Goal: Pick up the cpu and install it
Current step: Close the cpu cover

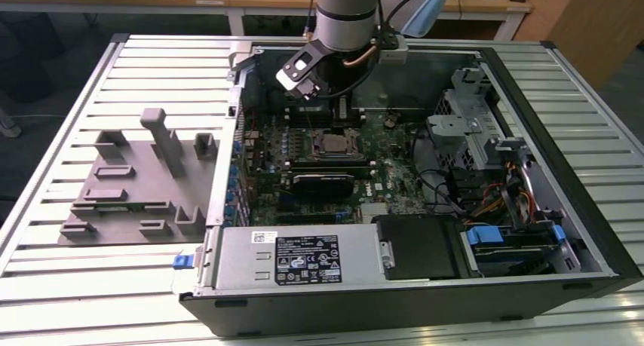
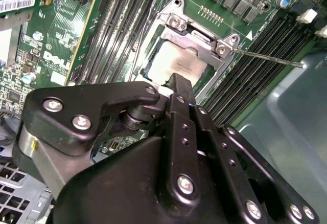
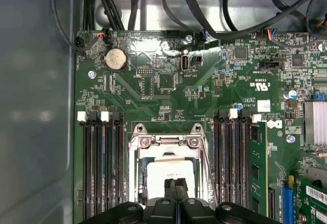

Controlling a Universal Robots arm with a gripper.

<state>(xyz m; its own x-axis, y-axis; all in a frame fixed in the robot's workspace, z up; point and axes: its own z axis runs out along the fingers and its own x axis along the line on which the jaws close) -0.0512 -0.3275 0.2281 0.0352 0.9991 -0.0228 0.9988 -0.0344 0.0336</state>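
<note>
A black gripper [image 2: 177, 83] points down into an open computer case [image 1: 403, 312]. Its two fingers [image 3: 171, 189] are pressed together with nothing between them. In both wrist views the fingertips sit over one edge of the cpu [image 2: 176, 63]; whether they touch it cannot be told.

The cpu, a pale silver square, lies flat inside the socket [image 3: 139, 183] on the green motherboard [image 3: 168, 91]. A metal frame [image 3: 166, 141] with screws borders the socket, and a thin steel lever [image 2: 265, 58] sticks out sideways from one corner of it. Banks of black memory slots [image 3: 102, 168] run along both sides of the socket. Farther up the board is a round coin battery [image 3: 116, 59], with black cables looping past the board's edge.

In the exterior view the grey arm [image 1: 348, 14] comes down from above, over the case's far side. A silver power supply [image 1: 292, 259] fills the near side. The case rests on a slatted metal table [image 1: 60, 286], with a grey holder block [image 1: 131, 188] beside it on the exterior view's left.
</note>
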